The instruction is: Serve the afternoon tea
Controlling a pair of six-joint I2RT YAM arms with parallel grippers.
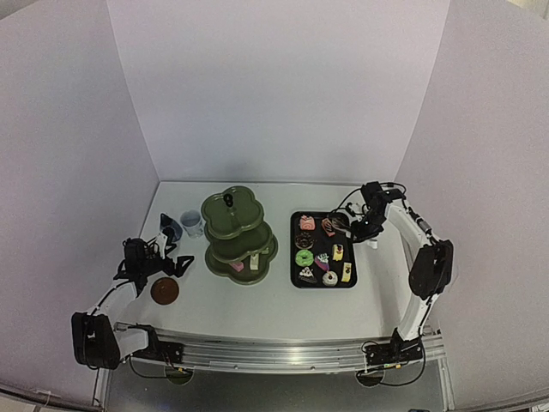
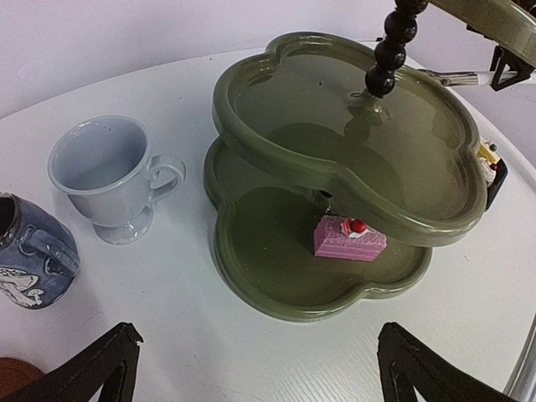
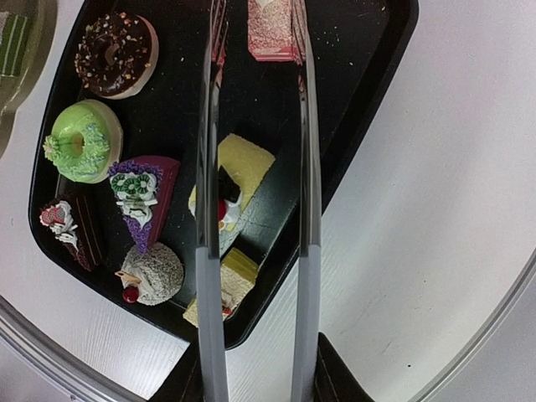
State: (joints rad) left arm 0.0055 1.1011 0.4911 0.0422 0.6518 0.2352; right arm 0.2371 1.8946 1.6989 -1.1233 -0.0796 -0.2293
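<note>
The dark green three-tier stand rises mid-table, with a pink cake slice on its bottom tier. Left of it are the white cup and the blue jug. My left gripper hovers open and empty before the stand. Metal tongs are held in my shut right gripper over the black tray. Their tips flank a pink-and-white pastry at the tray's far end. Other pastries there include a chocolate doughnut, a green doughnut and a purple slice.
A brown saucer lies on the table beside my left gripper. The tray lies right of the stand, under my right gripper. White walls close in the back and both sides.
</note>
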